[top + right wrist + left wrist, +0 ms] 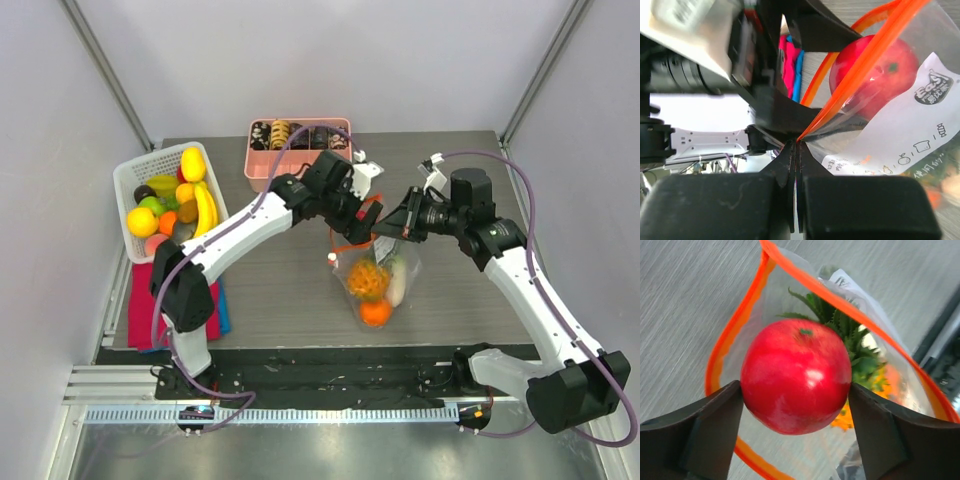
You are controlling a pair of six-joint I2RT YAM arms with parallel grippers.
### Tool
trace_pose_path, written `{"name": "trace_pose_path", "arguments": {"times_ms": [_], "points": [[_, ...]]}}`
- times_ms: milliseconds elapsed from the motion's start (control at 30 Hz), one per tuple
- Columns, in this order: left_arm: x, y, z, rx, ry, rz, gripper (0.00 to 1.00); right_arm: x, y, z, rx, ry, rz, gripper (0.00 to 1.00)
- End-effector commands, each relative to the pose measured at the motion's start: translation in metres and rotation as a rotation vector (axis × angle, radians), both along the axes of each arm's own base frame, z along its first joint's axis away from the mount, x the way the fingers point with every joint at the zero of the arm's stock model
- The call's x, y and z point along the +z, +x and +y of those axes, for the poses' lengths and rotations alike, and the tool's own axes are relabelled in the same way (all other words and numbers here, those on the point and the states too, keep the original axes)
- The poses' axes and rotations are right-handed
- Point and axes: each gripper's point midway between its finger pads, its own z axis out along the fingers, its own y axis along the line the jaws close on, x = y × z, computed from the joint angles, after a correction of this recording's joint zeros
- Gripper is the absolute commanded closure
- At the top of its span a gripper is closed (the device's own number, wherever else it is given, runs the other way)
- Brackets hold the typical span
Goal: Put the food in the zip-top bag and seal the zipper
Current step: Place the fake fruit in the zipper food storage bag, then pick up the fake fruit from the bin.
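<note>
Left jaws open around the red fruit (pixel 796 375) at the zip-top bag's (pixel 900 130) 12 o'clock mouth, right jaws pinch the zipper (pixel 860 75) rim shut-tight; pineapple (pixel 367 280), orange ball (pixel 376 313) and radish (pixel 397 280) are inside, sealing left.

A grey wood-grain table (pixel 290 300) sits inside a small, pale-walled booth under soft, even light. Behind the table stands a plain back wall (pixel 330 60). Matching pale panels close off the table's left side (pixel 50 200) and right side (pixel 590 150). A slanting metal post rises from the table's far left corner (pixel 112 75) and another from its far right corner (pixel 540 70). Along the table's near edge run a black strip (pixel 330 370) and a white slotted rail (pixel 330 412), with a brushed metal sheet (pixel 300 455) in front of them.
</note>
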Motion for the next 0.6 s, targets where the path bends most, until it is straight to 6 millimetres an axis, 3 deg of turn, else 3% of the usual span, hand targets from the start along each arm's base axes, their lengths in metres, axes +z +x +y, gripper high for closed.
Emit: {"name": "trace_pose_path", "arguments": {"times_ms": [0,33,167,267,333,400,433,567], "points": [[0.086,-0.015,0.015,-0.054,-0.23,0.02,0.1,0.05,0.005,0.004,0.028,0.099,-0.141,0.99],[0.096,-0.023,0.02,-0.092,-0.258,0.037,0.0,0.051,0.004,0.004,0.028,0.102,-0.143,0.99],[0.118,-0.039,0.057,-0.12,-0.274,0.071,0.0,0.058,0.005,0.003,0.018,0.124,-0.167,0.99],[0.134,-0.025,0.105,-0.004,-0.294,0.077,0.0,0.06,0.007,0.003,0.013,0.139,-0.177,0.99],[0.137,0.002,0.154,0.116,-0.283,0.04,0.0,0.061,0.008,0.002,0.007,0.144,-0.182,0.99],[0.135,0.01,0.192,0.196,-0.25,0.034,0.0,0.057,0.01,0.002,0.004,0.14,-0.18,0.99],[0.131,0.026,0.229,0.287,-0.218,0.012,0.0,0.056,0.01,0.001,0.004,0.138,-0.181,0.99],[0.11,0.046,0.318,0.436,-0.054,-0.021,0.0,0.048,0.011,0.001,0.004,0.134,-0.169,0.99]]}}
